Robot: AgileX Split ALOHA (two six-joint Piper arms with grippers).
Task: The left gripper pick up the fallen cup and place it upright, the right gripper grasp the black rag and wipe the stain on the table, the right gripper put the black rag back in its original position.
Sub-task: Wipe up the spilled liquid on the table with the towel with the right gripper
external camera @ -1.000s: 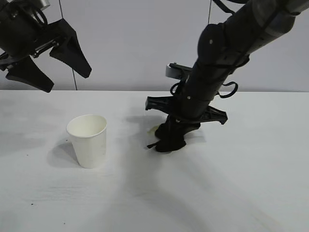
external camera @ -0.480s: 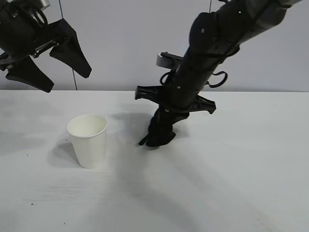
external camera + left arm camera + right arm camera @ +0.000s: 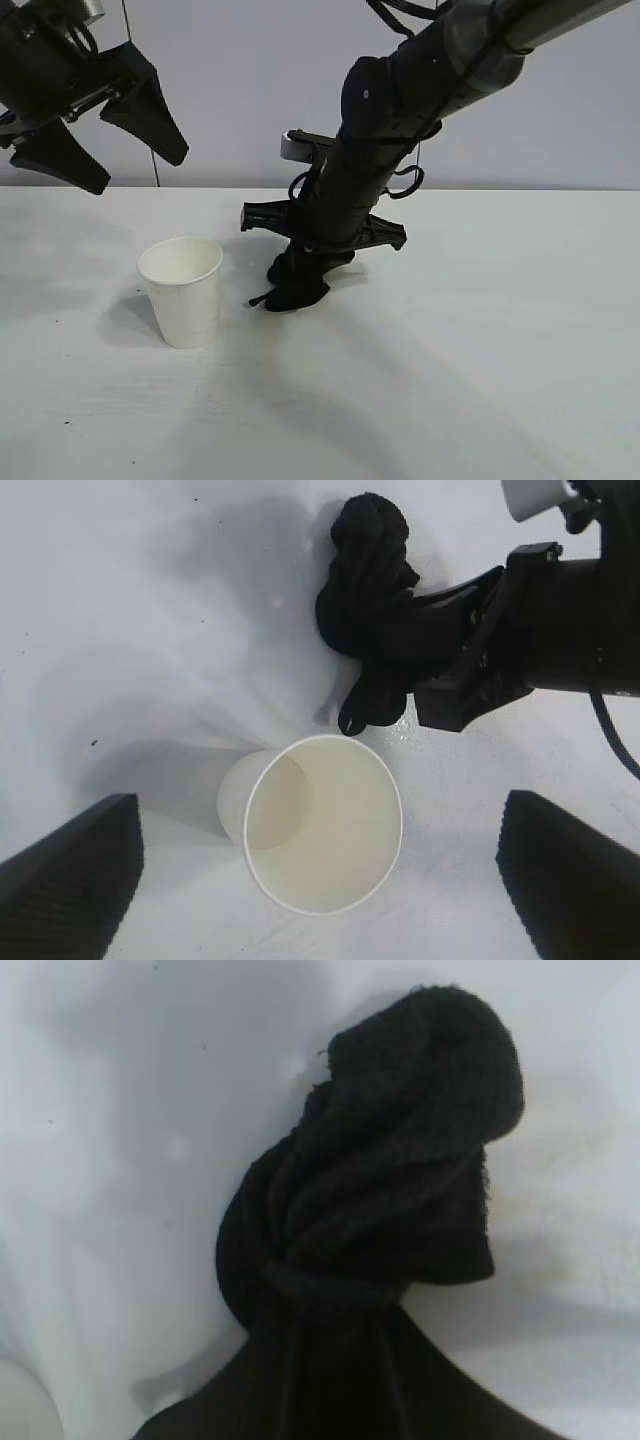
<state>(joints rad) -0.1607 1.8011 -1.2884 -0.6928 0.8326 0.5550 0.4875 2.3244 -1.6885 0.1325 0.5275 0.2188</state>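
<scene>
Nearest to me on the counter (image 3: 500, 400) stands the cup (image 3: 183, 290), upright and mouth up, so I take the cup step as done. Just beyond it, toward the middle, my right tool (image 3: 300, 278) is pinched narrow on the black rag (image 3: 293, 290) and presses the bunched cloth down onto the counter. The arm leans in steeply from the right, so the tool's long axis slants down toward the cup side.

What the next stroke turns on: the cup sits just beside the rag, on the side the arm is leaning toward. From the left wrist camera a loose end of the rag (image 3: 365, 695) hangs very close to the cup rim (image 3: 325, 823), apart as far as I can tell. I judge that any further sweep that way risks nudging the cup over.

I cannot make out the stain clearly; there may be a faint yellowish trace (image 3: 530, 1210) beside the rag, but I would not swear to it.

High on the left, my left tool (image 3: 95, 135) hangs with its fingers spread wide, empty. It is the nearer arm to the cup.

Count: one cup, one rag, two tools.
</scene>
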